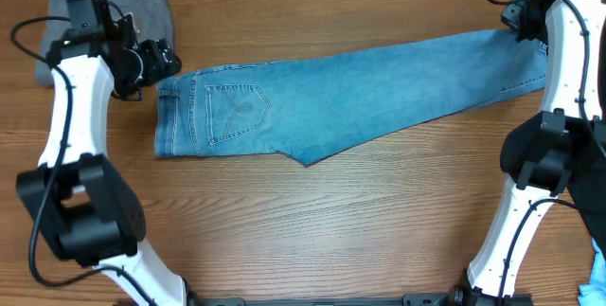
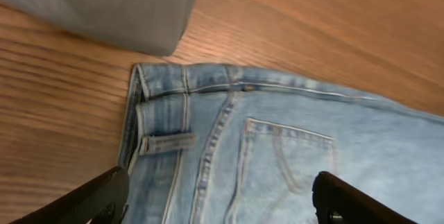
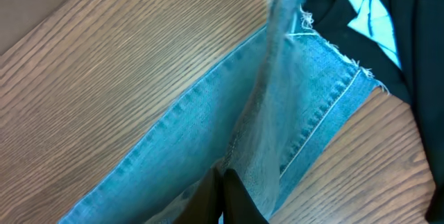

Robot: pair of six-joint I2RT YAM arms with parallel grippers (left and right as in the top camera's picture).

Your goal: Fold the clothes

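We've got the jeans point(image 1: 350, 88) halved lengthwise, stretched across the table point(image 1: 284, 230), waistband point(image 2: 187, 78) left, hems point(image 3: 333, 64) far right. Crosswise folds not yet done. Left gripper point(image 2: 222, 196) jaws apart over waistband; right gripper point(image 3: 222, 200) clamped on the hems.

Light blue jeans point(image 1: 360, 83) lie stretched out, legs folded together.

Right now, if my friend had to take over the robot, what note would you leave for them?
Left hand: open, above the waistband of the jeans, holding nothing.
Right hand: shut on the jeans near the frayed hem, pinching up a fold.
Jeans: stretched across the table, waist left, hems right.
Done: legs seem laid one on the other.
Left: fold the hem end over toward the waist.
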